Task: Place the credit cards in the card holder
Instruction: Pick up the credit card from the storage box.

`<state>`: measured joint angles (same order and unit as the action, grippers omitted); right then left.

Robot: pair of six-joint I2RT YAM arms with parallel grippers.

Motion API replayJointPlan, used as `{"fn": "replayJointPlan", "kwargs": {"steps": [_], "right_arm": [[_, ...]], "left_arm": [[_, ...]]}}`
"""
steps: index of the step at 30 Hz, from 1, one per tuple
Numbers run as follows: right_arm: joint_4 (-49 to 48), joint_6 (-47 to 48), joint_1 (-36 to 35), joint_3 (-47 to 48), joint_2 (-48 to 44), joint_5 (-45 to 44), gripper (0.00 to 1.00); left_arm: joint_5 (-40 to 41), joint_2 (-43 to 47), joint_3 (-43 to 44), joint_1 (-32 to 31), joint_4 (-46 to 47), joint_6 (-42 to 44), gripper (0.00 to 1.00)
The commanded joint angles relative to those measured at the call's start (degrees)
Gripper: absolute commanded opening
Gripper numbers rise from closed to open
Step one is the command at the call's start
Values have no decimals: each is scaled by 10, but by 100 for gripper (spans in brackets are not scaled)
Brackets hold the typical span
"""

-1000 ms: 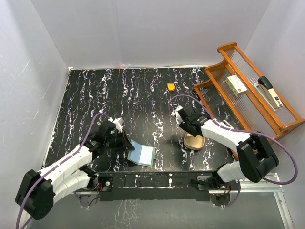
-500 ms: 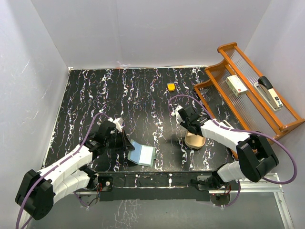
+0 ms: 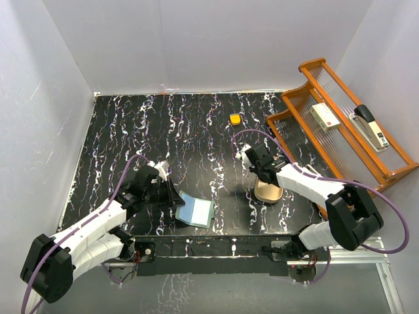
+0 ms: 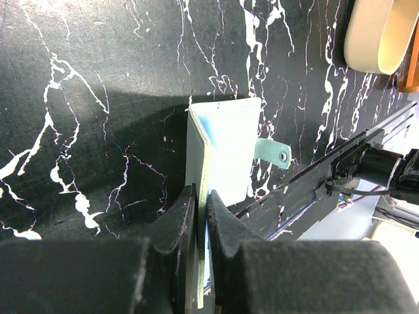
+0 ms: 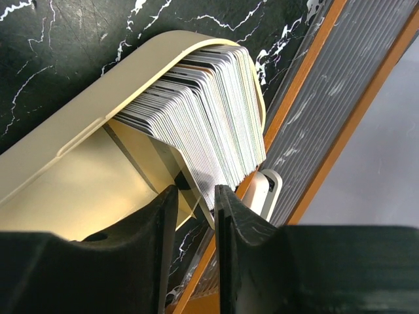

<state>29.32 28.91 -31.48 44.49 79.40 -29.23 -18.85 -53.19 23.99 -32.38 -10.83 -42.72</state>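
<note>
Tan dish (image 5: 78, 144), 3 o'clock from card holder (image 4: 226, 144): right gripper (image 5: 196, 196) just narrowed around credit cards (image 5: 203, 118), grip unconfirmed; pickup likely starting. Left gripper (image 4: 201, 196) pinching card holder flap.

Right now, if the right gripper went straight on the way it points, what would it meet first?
The credit cards stacked in the tan dish, apparently just ahead of the right gripper.
</note>
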Motion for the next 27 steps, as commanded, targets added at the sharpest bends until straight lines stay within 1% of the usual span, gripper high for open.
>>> {"fn": "replayJointPlan", "kwargs": {"steps": [1, 4, 7, 10, 13, 15, 21, 24, 27], "right_arm": [[-15, 4, 4, 26, -27, -23, 25], [-4, -2, 4, 31, -27, -21, 24], [9, -4, 4, 37, -30, -14, 17], [35, -12, 4, 47, -37, 0, 13], [65, -26, 3, 58, -47, 35, 4], [83, -33, 3, 64, -59, 66, 0], [151, -51, 2, 84, -94, 174, 0], [173, -55, 2, 96, -112, 202, 0], [190, -85, 2, 121, -124, 226, 0]], "left_arm": [[-5, 13, 3, 0, -6, -4, 0], [-5, 11, 4, 0, -7, -3, 0], [-3, 12, 8, 0, -9, -4, 0], [0, 13, 12, 0, -11, -6, 0], [0, 15, 12, 0, -8, -9, 0], [-2, 16, 12, 0, -6, -13, 0], [-6, 10, 21, 0, -1, -24, 0], [-7, 9, 23, 0, 5, -34, 0], [-8, 6, 17, 0, 19, -52, 0]]}}
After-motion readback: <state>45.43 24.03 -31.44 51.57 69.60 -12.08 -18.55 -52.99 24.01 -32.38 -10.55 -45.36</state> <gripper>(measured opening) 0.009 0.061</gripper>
